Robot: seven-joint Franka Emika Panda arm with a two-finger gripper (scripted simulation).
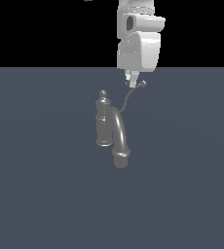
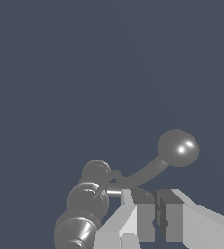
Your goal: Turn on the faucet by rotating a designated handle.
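While you push: keep the nearly closed, empty gripper [image 2: 155, 214] against the handle [image 1: 128, 98]
Direction: sweep around the faucet [image 1: 111, 130] post

My pincer [image 1: 132, 82] hangs just beside the ball tip of the long, thin, S-curved grey metal lever [image 1: 129, 98], which rises from the small grey metallic faucet [image 1: 111, 129] toward the exterior view's right.

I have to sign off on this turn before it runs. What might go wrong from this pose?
1. The gripper sits near the ball tip of the thin handle; a push there may slide off the round end.
2. In the wrist view the fingers look nearly closed, not around the lever, so nothing holds it.
3. The knob-topped post stands close by; a wide sweep might hit it.
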